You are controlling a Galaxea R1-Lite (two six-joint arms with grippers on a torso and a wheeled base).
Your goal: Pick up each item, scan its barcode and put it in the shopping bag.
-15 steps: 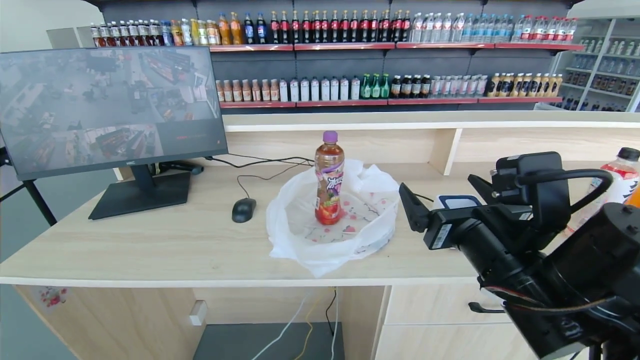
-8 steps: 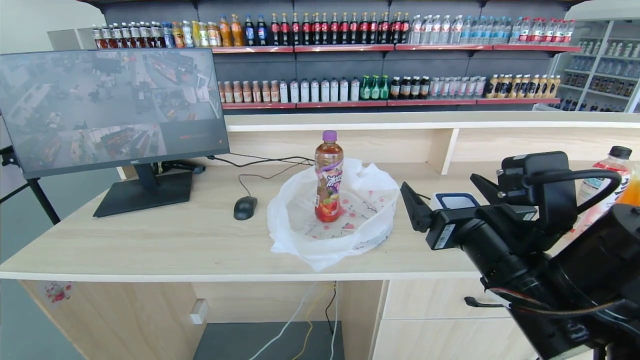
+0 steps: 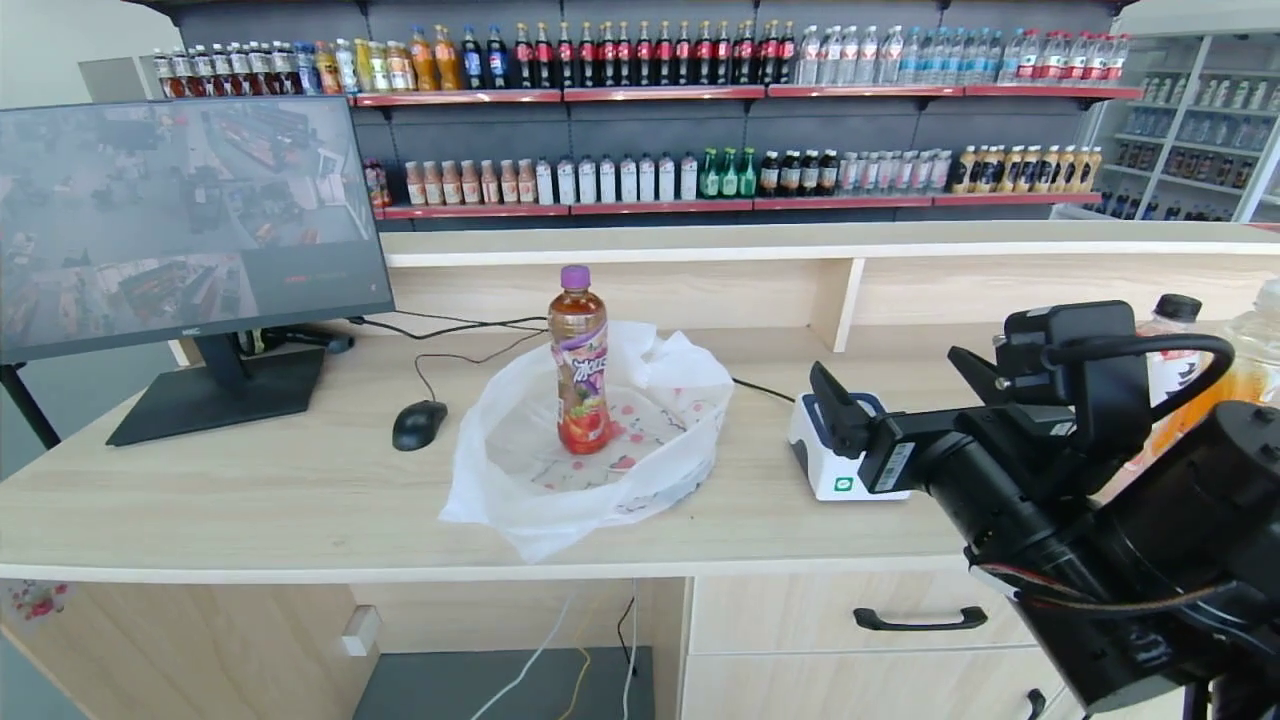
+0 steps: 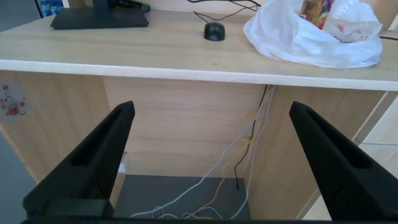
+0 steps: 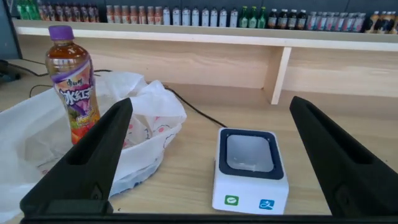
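- Pans right since a second ago: bottle [image 3: 581, 360], bag [image 3: 600, 470], mouse [image 3: 419, 424] and monitor [image 3: 180, 220] sit further left in the head view, unmoved on counter [image 3: 250, 500].
- Uncovers scanner [image 3: 835, 465], earlier half hidden behind right gripper [image 3: 890, 375]; now mostly in view, just right of bag.
- Shows bottle upright inside open bag.
- Shows right gripper spread wide, empty, near scanner.
- Shows left gripper [image 4: 211, 109] spread, empty, low before counter front.
- Reveals more of two bottles [image 3: 1170, 345] at far right.

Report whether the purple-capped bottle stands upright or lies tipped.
Upright: the bottle stands cap up inside the open shopping bag.
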